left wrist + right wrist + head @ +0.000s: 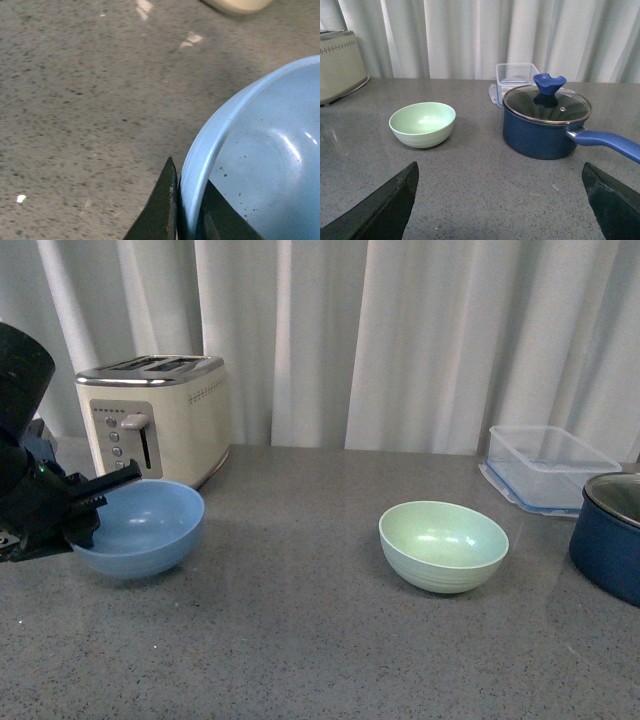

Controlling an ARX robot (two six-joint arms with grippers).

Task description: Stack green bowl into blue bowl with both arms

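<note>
The blue bowl sits on the grey counter at the left, in front of the toaster. My left gripper is shut on its left rim; in the left wrist view one finger is outside and one inside the rim of the blue bowl, with the gripper clamped on it. The green bowl stands upright right of centre, empty and free. It also shows in the right wrist view. My right gripper is open and empty above bare counter, well short of the green bowl.
A cream toaster stands behind the blue bowl. A dark navy pot with glass lid and long handle sits right of the green bowl, also at the front view's right edge. A clear plastic container is behind it. White curtains back the counter.
</note>
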